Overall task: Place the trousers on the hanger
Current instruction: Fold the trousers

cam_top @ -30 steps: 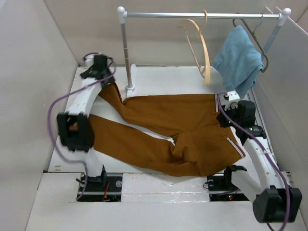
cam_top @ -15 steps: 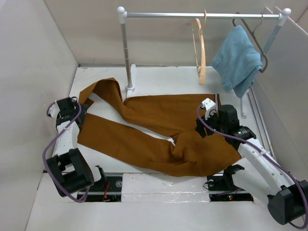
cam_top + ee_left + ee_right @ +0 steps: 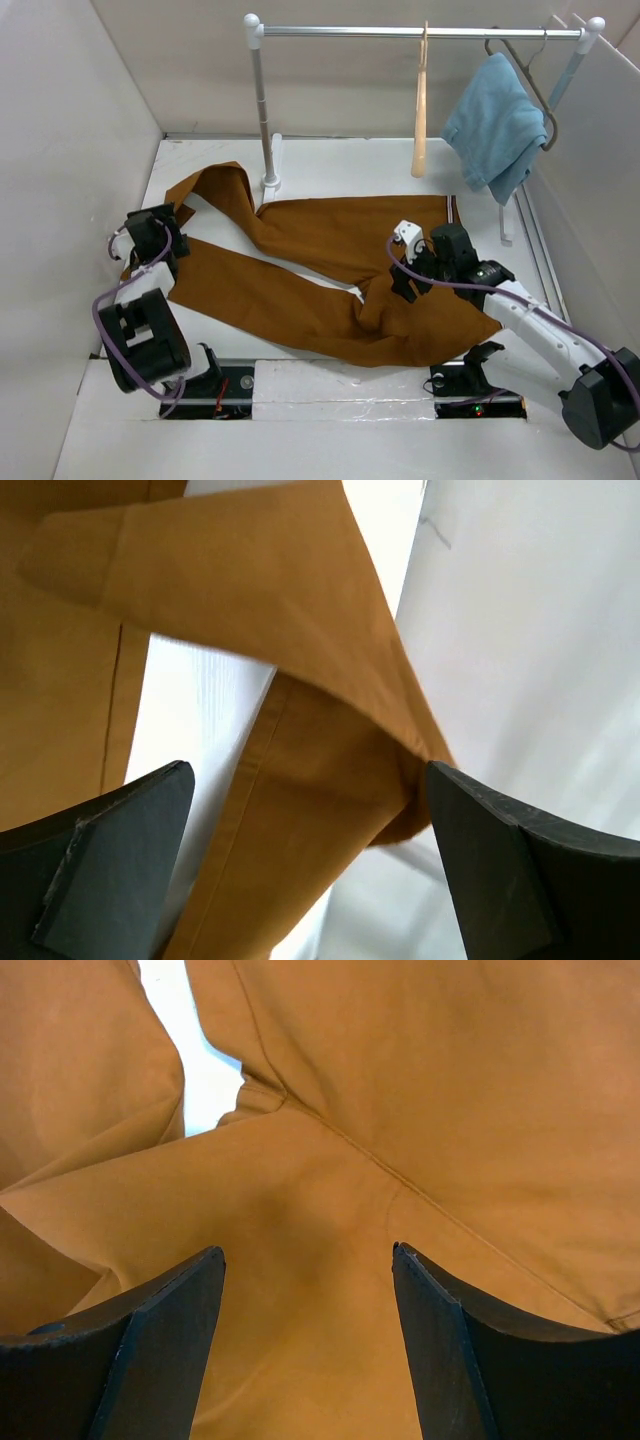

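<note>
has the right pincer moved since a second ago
Yes. The right pincer went left, toward the rack post, and nearer the front edge, now over the trousers.

I see a robot lab cell: white panels (image 3: 60, 130) box in a table (image 3: 340, 165) holding a clothes rail (image 3: 400, 32).

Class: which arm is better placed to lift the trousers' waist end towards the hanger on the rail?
Probably right. The right end effector, open, is over the trousers at the crotch, nearer the hanger; the left end effector is by a folded leg end.
</note>
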`<state>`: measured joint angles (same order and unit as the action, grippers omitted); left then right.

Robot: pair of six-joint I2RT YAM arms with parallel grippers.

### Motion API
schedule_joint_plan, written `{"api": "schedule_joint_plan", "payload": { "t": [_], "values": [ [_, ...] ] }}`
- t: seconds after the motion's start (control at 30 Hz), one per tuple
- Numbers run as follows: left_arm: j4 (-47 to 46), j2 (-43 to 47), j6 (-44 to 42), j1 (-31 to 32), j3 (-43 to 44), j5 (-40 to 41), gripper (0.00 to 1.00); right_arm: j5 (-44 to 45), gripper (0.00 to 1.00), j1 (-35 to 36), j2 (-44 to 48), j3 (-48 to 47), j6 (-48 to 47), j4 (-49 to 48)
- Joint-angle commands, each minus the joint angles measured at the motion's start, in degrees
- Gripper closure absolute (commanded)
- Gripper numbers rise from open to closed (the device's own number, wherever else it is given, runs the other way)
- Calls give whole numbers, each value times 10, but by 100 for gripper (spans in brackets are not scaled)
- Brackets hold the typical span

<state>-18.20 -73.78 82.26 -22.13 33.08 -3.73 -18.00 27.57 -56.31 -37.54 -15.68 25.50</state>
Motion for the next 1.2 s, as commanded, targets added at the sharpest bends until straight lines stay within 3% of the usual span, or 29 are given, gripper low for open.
{"api": "schedule_joint_plan", "payload": {
  "t": [0.0, 0.1, 0.17, 0.23, 0.27, 0.3, 0.33, 0.47, 0.6, 0.73, 0.87, 0.97, 1.07, 1.13, 1.17],
  "values": [
    [-75, -52, 43, -1, 23, 14, 4, 0, 26, 9, -7, -7, -3, 3],
    [-111, -111, 45, -1, 55, 0, 10, 19, 25, 9, -13, -10, 7, 15],
    [-109, -139, 30, -1, 98, -7, 19, 29, 22, 9, -16, -10, 11, 20],
    [-81, -165, -1, -1, 130, -5, 43, 28, 20, 9, -20, -11, 15, 22],
    [-73, -168, -15, -1, 154, -4, 61, 27, 19, 4, -20, -12, 18, 20],
    [-60, -165, -29, -1, 168, 3, 92, 30, 20, 4, -22, -13, 20, 21],
    [-21, -161, -67, -1, 183, 6, 100, 31, 19, 4, -18, -14, 25, 21],
    [91, -114, -159, -1, 247, 31, 100, 39, 20, 4, -10, -10, 31, 17],
    [176, 20, -198, -1, 233, 71, 100, 57, 20, -8, -6, -23, 24, 31],
    [324, 121, -245, 22, 258, 96, 100, 60, 20, -37, -4, -55, 0, 79],
    [428, 158, -308, 22, 363, 95, 100, 50, 20, -71, 16, -85, -15, 108],
    [489, 128, -347, 22, 439, 97, 100, 74, 20, -71, 6, -104, -15, 109],
    [466, 46, -366, 7, 472, 82, 100, 79, 19, -95, -10, -123, -15, 93],
    [448, -67, -366, -1, 499, 55, 100, 66, 19, -110, -30, -136, -14, 96],
    [461, -198, -375, -1, 570, 71, 100, 41, 19, -147, -36, -139, -7, 89]
  ]
}}
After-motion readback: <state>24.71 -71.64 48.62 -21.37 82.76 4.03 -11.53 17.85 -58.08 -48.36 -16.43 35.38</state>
